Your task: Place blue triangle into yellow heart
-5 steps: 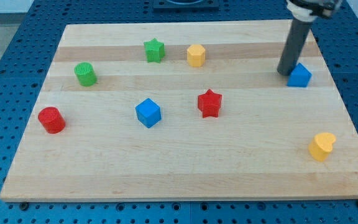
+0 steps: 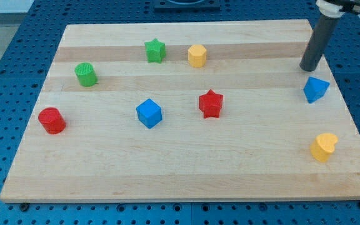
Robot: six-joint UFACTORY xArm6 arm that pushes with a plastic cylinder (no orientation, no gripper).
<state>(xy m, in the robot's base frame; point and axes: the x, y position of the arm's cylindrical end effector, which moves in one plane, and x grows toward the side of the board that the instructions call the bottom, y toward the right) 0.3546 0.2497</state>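
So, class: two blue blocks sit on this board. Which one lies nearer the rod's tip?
The blue triangle at the view's right, just below my tip. The blue cube sits far off, mid-board.

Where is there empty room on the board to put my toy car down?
The biggest bare patch is along the view's bottom, below the red cylinder, blue cube and red star, left of the yellow heart. Another lies between the yellow hexagon and my tip. It's crowded by the blue triangle and green star.

My tip [image 2: 308,68] stands just above the blue triangle block [image 2: 315,89]; the yellow heart block [image 2: 324,147] lies well below on the wooden board [image 2: 180,169].
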